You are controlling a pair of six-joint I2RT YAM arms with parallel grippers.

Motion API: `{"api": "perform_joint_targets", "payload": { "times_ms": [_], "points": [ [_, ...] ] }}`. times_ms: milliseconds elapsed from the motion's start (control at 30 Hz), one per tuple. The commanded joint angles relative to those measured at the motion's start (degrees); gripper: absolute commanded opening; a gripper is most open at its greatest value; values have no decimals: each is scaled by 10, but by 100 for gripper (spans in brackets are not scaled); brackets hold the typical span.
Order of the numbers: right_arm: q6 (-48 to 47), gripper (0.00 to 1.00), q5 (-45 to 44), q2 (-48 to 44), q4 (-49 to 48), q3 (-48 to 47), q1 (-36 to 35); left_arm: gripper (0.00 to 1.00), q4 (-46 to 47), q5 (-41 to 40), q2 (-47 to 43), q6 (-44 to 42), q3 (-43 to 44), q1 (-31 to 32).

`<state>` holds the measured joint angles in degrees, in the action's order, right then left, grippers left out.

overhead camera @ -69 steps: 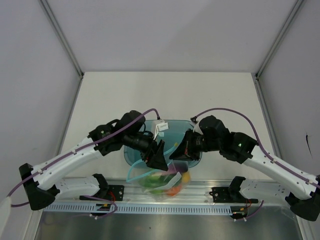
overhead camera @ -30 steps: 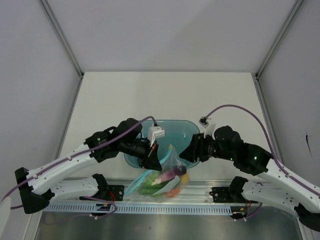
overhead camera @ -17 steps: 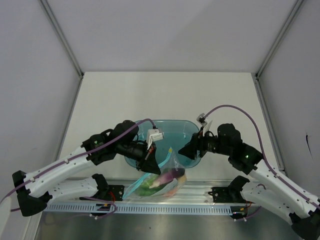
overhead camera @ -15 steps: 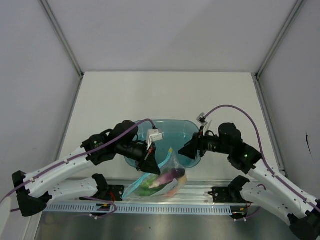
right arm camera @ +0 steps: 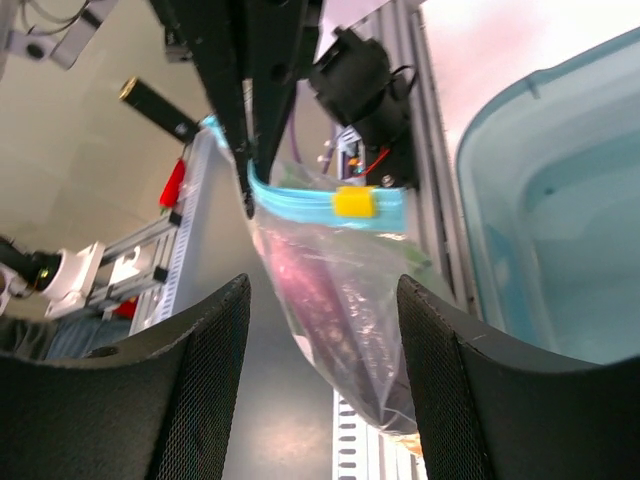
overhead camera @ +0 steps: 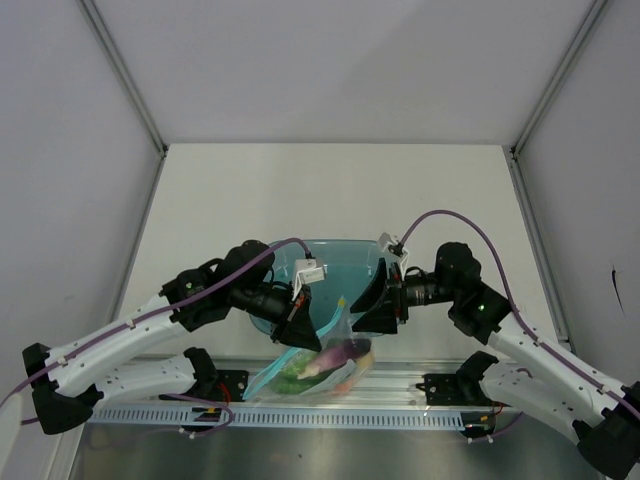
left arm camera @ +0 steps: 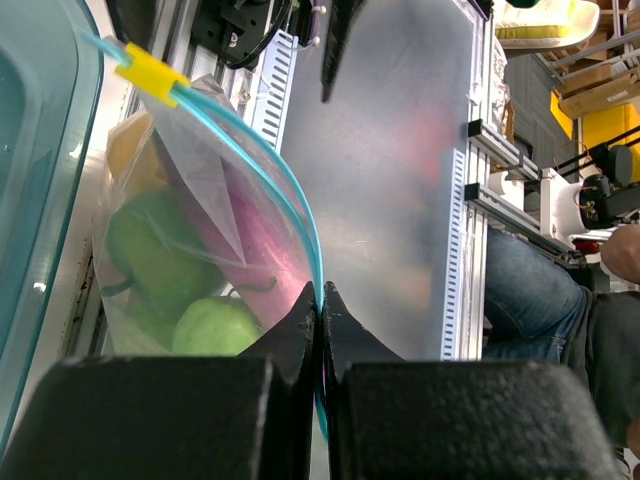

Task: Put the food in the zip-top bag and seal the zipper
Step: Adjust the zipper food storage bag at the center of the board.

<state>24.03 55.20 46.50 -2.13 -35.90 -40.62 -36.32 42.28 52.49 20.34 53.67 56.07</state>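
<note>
The clear zip-top bag (overhead camera: 322,362) hangs by the near table edge with the food inside: a purple eggplant (left arm camera: 255,250), a green pepper (left arm camera: 150,240), a round green fruit (left arm camera: 215,325) and a yellow-orange piece (left arm camera: 130,150). My left gripper (left arm camera: 320,290) is shut on the teal zipper (left arm camera: 290,190), near the middle of the strip. A yellow slider (left arm camera: 150,78) sits at one end. My right gripper (right arm camera: 322,300) is open; the bag (right arm camera: 340,330) shows between its fingers, which stay apart from it. In the top view the right gripper (overhead camera: 362,312) sits just right of the bag.
The rigid blue tub (overhead camera: 340,262) stands right behind the bag, between both arms. An aluminium rail (overhead camera: 400,415) with the arm mounts runs along the near edge under the bag. Grey walls close the table's left, right and far sides.
The right gripper let go of the bag mouth, drew back right, then came in again toward the bag with its jaws a little wider. The left gripper closed on the zipper.
</note>
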Motion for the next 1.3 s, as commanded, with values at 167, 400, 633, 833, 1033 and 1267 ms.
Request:
{"api": "perform_joint_targets", "payload": {
  "times_ms": [167, 400, 633, 833, 1033, 1267],
  "points": [
    [-20, 62, 10, 14, -31, -7, -10, 0, 33, 35, -8, -8, 18, -4],
    [-51, 62, -17, 5, 21, -29, 24, 1, 27, 46, -15, -5, 24, -4],
    [-33, 61, 61, 37, -11, -30, 25, 1, 44, 63, -15, 5, 21, -4],
    [-15, 60, 82, 59, -44, -38, -2, 1, 63, 75, -5, 15, 28, -4],
    [18, 59, 88, 76, -99, -45, -43, 1, 64, 77, 3, 15, 37, -4],
    [66, 23, 87, 82, -153, -43, -56, 1, 68, 74, 4, 14, 35, -4]
  ]
}}
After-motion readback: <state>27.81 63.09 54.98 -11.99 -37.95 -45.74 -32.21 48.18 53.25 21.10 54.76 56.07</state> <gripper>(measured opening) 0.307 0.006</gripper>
